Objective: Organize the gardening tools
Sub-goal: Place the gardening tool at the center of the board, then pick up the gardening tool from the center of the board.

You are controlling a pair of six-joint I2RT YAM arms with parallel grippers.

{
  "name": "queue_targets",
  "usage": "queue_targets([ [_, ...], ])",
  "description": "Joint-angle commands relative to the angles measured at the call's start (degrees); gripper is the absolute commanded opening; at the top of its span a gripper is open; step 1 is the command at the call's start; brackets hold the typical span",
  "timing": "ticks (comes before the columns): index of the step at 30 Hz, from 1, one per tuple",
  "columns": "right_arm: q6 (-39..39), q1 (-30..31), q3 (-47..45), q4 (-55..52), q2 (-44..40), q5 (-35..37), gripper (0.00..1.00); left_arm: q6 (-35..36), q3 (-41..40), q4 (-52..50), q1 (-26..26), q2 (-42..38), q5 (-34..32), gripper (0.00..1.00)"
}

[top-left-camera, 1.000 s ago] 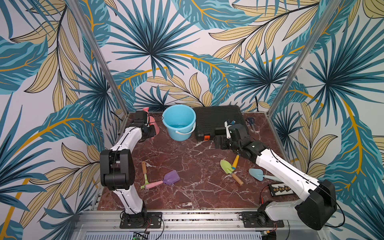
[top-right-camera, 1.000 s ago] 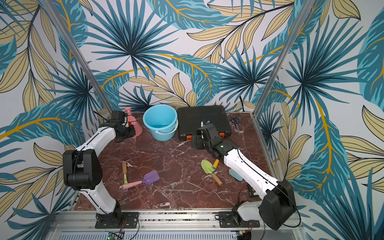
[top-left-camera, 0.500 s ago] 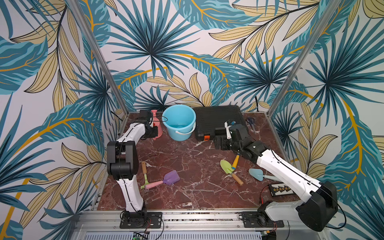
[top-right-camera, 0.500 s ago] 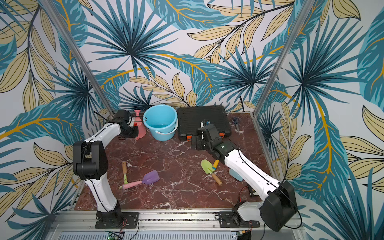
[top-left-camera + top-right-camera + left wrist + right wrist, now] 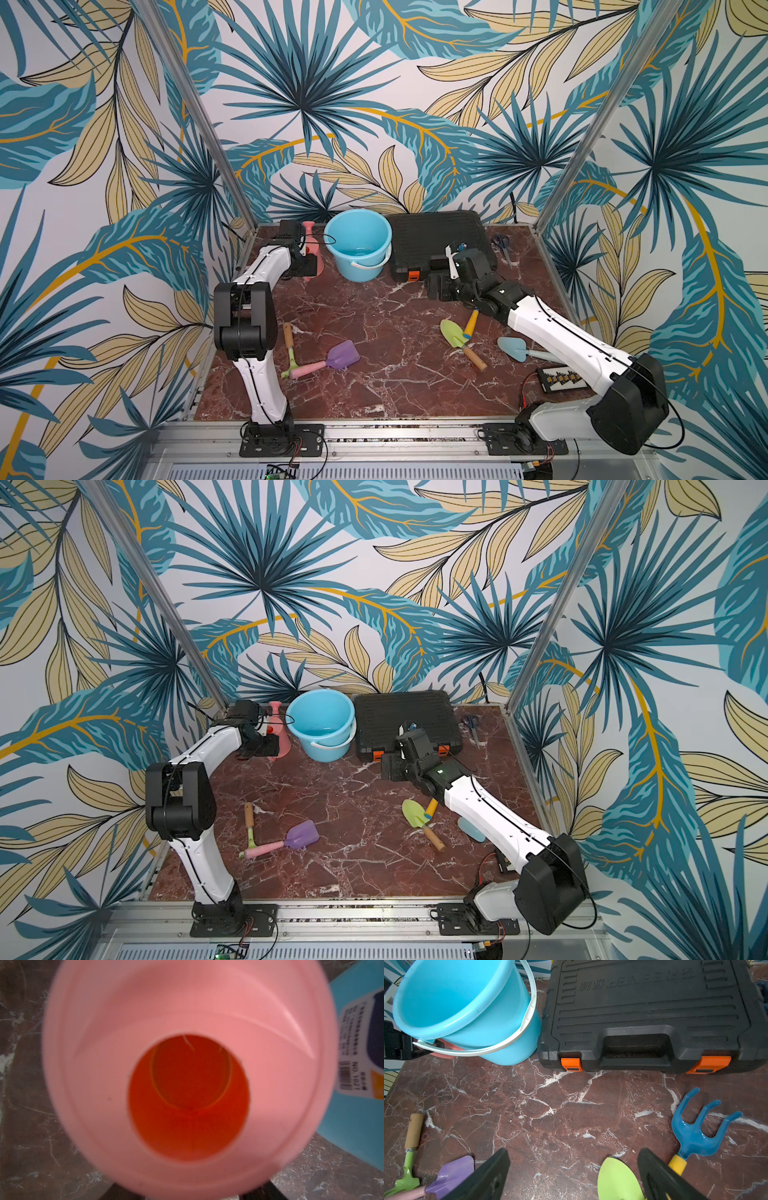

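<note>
The pink watering can [image 5: 318,255] is now a little closer to the blue bucket [image 5: 361,266] than a second ago, near the far left corner of the tabletop [image 5: 374,395]. The left gripper [image 5: 309,268] is at the can, but I cannot tell if it pinches it. The right gripper [image 5: 574,1155] stays spread wide in front of the black case [image 5: 650,1012].

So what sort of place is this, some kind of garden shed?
Probably a robot test booth, not a real garden: left arm and right arm bolted to a metal rail, leaf wallpaper as walls, toy tools like the purple scoop.
</note>
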Motion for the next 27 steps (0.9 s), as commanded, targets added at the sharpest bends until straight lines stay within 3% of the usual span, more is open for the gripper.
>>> queue_targets([
  [1, 1.9, 0.2, -0.1, -1.6, 1.0, 2.7, 0.99, -2.3, -0.1, -0.7, -0.2, -5.0, -0.2, 0.86],
  [3, 2.9, 0.2, -0.2, -3.5, 1.2, 5.4, 1.00, -4.5, -1.4, -1.0, -0.2, -7.4, -0.1, 0.99],
  [8, 5.2, 0.1, -2.0, -7.2, 1.3, 9.6, 1.00, -11.3, -7.5, 0.7, -0.2, -14.9, 0.3, 1.00],
  [13, 10.3, -0.8, -3.3, -11.9, 3.2, 13.1, 0.99, -19.3, -12.9, -1.1, -0.2, -21.5, -6.5, 1.00],
  [20, 16.1, -4.1, -3.7, -16.7, 9.4, 11.2, 0.87, -26.0, -20.8, 1.0, 0.0, -32.3, -11.6, 1.00],
  [27, 20.6, -7.1, -6.5, -16.2, 12.7, 10.1, 0.78, -31.6, -19.6, -0.2, 0.2, -38.4, -10.8, 1.00],
])
